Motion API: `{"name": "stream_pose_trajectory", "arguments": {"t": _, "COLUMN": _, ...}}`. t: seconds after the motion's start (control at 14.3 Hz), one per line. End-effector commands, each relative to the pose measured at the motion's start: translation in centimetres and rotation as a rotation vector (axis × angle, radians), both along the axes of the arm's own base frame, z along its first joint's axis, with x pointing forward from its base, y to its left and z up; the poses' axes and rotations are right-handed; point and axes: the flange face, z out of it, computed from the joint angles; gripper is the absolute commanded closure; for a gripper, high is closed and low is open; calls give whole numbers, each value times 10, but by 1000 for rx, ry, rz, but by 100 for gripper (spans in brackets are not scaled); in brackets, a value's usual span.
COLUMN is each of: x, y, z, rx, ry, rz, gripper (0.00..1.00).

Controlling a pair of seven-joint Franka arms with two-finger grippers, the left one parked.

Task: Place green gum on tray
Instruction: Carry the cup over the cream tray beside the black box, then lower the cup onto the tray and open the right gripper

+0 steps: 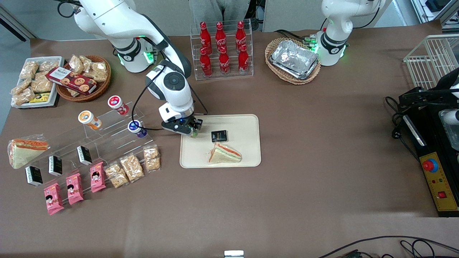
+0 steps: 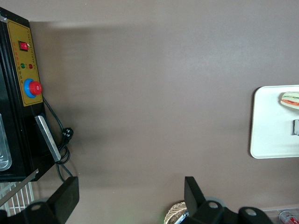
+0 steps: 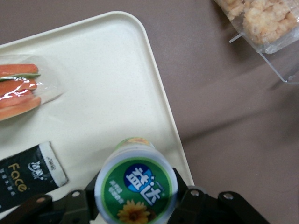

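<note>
My right gripper (image 1: 194, 131) is shut on the green gum (image 3: 136, 188), a small canister with a green-and-white round lid and a yellow-green body. It holds the gum over the cream-beige tray (image 1: 247, 123), close to the tray's edge toward the working arm's end. In the right wrist view the black fingers (image 3: 187, 198) press on both sides of the canister, and the tray (image 3: 107, 70) lies beneath it. In the front view only a sliver of the gum (image 1: 194, 134) shows under the gripper.
On the tray lie a wrapped sandwich (image 1: 224, 154) and a small black packet (image 1: 219, 135). A clear stepped rack (image 1: 107, 132) with orange-lidded (image 1: 89, 119), red-lidded (image 1: 117, 104) and purple-lidded (image 1: 137, 128) canisters stands beside the gripper. Snack bags (image 1: 151, 158) lie near the tray. Cola bottles (image 1: 222, 48) stand farther back.
</note>
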Motion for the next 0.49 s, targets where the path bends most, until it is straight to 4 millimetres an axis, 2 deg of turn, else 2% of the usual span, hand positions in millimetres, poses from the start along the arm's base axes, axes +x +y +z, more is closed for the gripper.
{"name": "stream_pose_trajectory", "arguments": {"t": 0.0, "x": 1, "y": 4, "z": 1, "rx": 0, "ry": -24, "rz": -3, "gripper": 54}}
{"name": "stream_pose_trajectory", "arguments": {"t": 0.07, "x": 1, "y": 4, "z": 0, "rx": 1, "ry": -24, "rz": -7, "gripper": 14}}
{"name": "stream_pose_trajectory", "arguments": {"t": 0.28, "x": 1, "y": 6, "z": -3, "rx": 5, "ry": -24, "rz": -28, "gripper": 2}}
{"name": "stream_pose_trajectory", "arguments": {"t": 0.42, "x": 0, "y": 7, "z": -3, "rx": 7, "ry": -26, "rz": -28, "gripper": 1}}
